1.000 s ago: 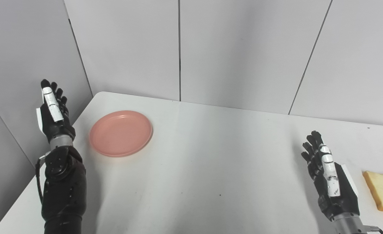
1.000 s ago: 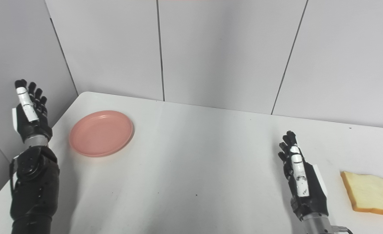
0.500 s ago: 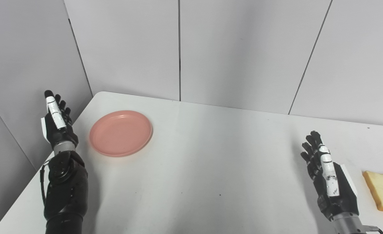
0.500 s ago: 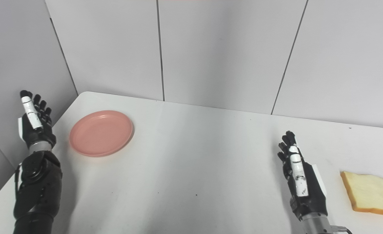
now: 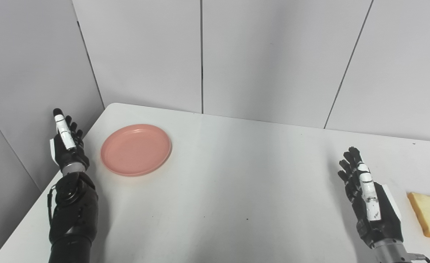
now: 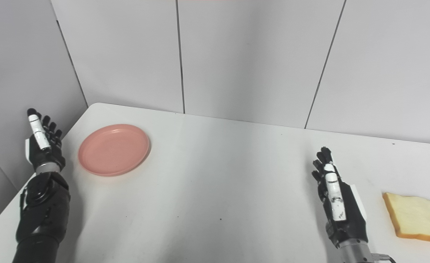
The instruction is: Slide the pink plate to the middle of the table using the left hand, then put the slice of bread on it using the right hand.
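While left hand (image 5: 67, 146) hovers edge-up, fingers straight and together, empty, just outside pink plate (image 5: 135, 149) at its outer side: slide step not begun, needs contact and an inward push; right hand (image 6: 337, 199) likewise empty, bread (image 6: 415, 217) just outboard.

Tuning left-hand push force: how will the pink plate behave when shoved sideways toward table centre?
The pink plate looks thin and plastic, so probably light and stiff. It lies flat on the smooth white table, so it should slide easily, perhaps overshoot. Its low raised rim gives the open left hand an edge to push; tipping seems unlikely.
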Motion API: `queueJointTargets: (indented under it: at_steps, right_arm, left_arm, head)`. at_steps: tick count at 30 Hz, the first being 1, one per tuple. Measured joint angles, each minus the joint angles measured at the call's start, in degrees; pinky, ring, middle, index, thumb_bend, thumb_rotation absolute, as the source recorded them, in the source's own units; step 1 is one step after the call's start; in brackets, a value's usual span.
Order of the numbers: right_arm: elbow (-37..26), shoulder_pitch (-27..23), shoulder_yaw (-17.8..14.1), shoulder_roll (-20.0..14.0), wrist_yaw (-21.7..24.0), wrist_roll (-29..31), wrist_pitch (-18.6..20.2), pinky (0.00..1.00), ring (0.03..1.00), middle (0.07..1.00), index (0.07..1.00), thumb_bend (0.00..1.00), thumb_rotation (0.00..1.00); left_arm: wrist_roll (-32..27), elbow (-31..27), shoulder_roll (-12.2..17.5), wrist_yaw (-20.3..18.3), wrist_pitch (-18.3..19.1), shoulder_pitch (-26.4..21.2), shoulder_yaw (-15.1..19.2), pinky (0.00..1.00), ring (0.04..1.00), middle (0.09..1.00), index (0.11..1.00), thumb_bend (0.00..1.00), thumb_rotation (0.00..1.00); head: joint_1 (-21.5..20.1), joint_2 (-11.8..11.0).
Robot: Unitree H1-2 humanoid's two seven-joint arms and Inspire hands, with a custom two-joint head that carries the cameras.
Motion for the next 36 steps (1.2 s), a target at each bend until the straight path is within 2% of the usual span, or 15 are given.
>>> queueJointTargets:
  at_steps: [9, 13, 17, 25, 27, 32, 36]
  right_arm:
    - [-0.01, 0.00, -0.01, 0.01, -0.08, -0.15, 0.00, 1.00, 1.000, 1.000, 1.000, 0.08, 1.00]
    - [-0.54, 0.00, -0.08, 0.12, -0.11, 0.19, 0.26, 1.00, 1.000, 1.000, 1.000, 0.08, 1.00]
    - [-1.27, 0.00, -0.01, 0.35, -0.14, 0.08, 0.96, 1.00, 1.000, 1.000, 1.000, 0.08, 1.00]
    - [-1.41, 0.01, 0.10, 0.31, -0.18, -0.79, 1.33, 1.00, 1.000, 1.000, 1.000, 0.08, 1.00]
    - [-1.40, 0.01, 0.10, 0.31, -0.13, -0.80, 1.33, 1.00, 1.000, 1.000, 1.000, 0.08, 1.00]
    - [-1.39, 0.01, 0.07, 0.31, 0.01, -0.73, 1.32, 1.00, 1.000, 1.000, 1.000, 0.07, 1.00]
    - [-1.38, 0.00, 0.10, 0.29, 0.06, -0.75, 1.32, 1.00, 1.000, 1.000, 1.000, 0.07, 1.00]
  left_arm:
    - [-1.48, 5.69, 1.44, -2.11, -2.11, -1.99, 0.01, 0.97, 0.975, 0.988, 0.998, 0.64, 1.00]
    - [-2.54, 6.80, 1.54, -3.42, -3.30, -2.28, -0.01, 1.00, 0.990, 0.994, 1.000, 0.64, 1.00]
    - [-2.60, 8.90, 1.55, -4.03, -4.52, -3.27, -0.32, 0.98, 0.985, 0.987, 0.990, 0.65, 1.00]
    - [-1.23, 12.82, 1.63, -5.32, -6.37, -5.18, -3.16, 1.00, 0.995, 0.991, 0.993, 0.69, 1.00]
    - [-0.85, 11.90, 1.29, -5.11, -6.31, -4.98, -3.85, 1.00, 0.999, 0.998, 0.999, 0.70, 1.00]
    - [1.01, 3.90, -1.61, -4.12, -3.66, -2.27, -5.84, 1.00, 0.993, 0.994, 1.000, 0.70, 1.00]
    - [1.06, 1.67, -2.68, -4.04, -1.95, -2.18, -6.10, 0.99, 0.982, 0.980, 0.986, 0.69, 1.00]
  head:
    - [0.00, 0.00]
    - [-0.09, 0.00]
    - [-0.35, -0.09]
    - [-0.53, -0.18]
    - [-0.62, -0.18]
    - [-0.70, -0.18]
    - [-0.70, -0.18]
